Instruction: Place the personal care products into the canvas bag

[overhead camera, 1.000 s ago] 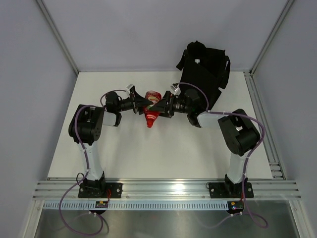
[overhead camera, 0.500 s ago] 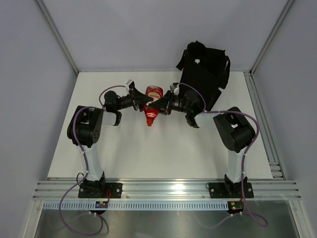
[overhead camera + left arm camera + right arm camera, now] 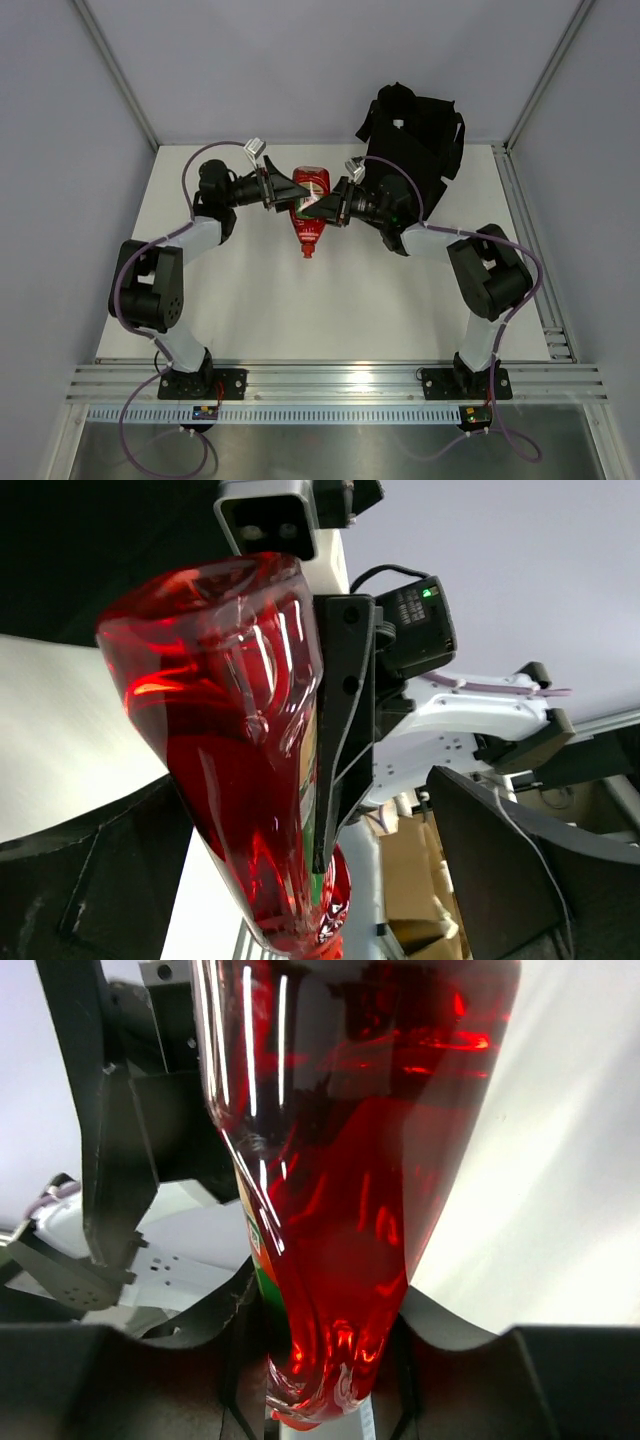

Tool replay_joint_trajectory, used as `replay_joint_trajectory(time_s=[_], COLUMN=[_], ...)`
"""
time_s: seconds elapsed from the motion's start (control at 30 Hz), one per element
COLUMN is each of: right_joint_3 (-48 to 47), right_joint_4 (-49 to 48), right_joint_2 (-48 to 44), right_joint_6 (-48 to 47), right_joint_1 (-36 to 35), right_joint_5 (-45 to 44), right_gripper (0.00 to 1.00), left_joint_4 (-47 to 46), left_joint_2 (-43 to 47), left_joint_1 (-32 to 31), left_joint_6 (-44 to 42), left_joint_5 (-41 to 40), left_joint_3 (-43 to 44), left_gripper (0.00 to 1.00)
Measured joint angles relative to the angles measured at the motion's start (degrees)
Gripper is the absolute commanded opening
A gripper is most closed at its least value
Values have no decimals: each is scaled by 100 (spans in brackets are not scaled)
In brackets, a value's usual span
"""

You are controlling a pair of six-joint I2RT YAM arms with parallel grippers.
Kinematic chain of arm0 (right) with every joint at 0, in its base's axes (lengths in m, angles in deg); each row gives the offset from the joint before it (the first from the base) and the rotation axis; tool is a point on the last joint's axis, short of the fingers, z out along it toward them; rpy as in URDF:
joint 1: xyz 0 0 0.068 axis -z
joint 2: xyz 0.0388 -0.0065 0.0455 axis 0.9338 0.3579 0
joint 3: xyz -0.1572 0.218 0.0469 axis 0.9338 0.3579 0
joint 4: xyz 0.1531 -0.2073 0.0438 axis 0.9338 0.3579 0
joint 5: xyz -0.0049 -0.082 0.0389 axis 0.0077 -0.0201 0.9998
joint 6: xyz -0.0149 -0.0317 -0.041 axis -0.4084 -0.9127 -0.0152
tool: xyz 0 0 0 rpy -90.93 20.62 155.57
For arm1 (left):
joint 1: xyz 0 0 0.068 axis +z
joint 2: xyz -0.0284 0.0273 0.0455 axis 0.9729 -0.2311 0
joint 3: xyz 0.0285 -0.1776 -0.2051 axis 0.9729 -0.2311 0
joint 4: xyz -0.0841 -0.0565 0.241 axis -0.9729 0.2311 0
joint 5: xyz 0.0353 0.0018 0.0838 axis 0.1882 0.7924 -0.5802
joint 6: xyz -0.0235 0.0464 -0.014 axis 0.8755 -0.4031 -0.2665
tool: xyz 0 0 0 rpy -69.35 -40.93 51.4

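A red, see-through tube [image 3: 309, 210] is held level above the white table [image 3: 250, 300], cap toward the front, between both arms. My right gripper [image 3: 331, 207] is shut on it from the right; in the right wrist view its dark fingers [image 3: 225, 1360] press into the red tube [image 3: 350, 1160] near its middle. My left gripper [image 3: 283, 190] is open at the tube's left side. In the left wrist view its fingers [image 3: 510, 870] stand wide apart around the red tube [image 3: 230, 730]. The black canvas bag [image 3: 415, 140] stands at the back right, behind the right arm. Other personal care products are out of view.
An aluminium rail [image 3: 525, 220] runs along the table's right edge, and grey walls close in the back and sides. The bag's handles [image 3: 395, 100] stick up near the back wall. The arm bases [image 3: 200, 375] sit at the near edge.
The left gripper has opened and let go of the red tube, and its arm has stretched toward the back. The right gripper has shut on the tube, which has shifted slightly toward the back.
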Motion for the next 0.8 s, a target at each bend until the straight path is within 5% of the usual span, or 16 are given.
replay_joint_trajectory(time_s=[0.23, 0.57, 0.8], right_joint_3=[-63, -595, -2542], right_joint_4=[1163, 2280, 4382], right_joint_2=[-505, -796, -925], right_joint_6=[-1021, -1803, -3198], right_joint_1=[212, 706, 1456], right_joint_5=[348, 745, 717], right_gripper=[0, 0, 0], left_joint_4=[2837, 5036, 6349], left_joint_2=[468, 765, 1412], left_joint_1=[44, 92, 114], left_joint_6=[-2308, -4065, -5281], left_joint_5=[-339, -833, -1292], left_joint_3=[595, 977, 933], left_gripper=[99, 99, 99])
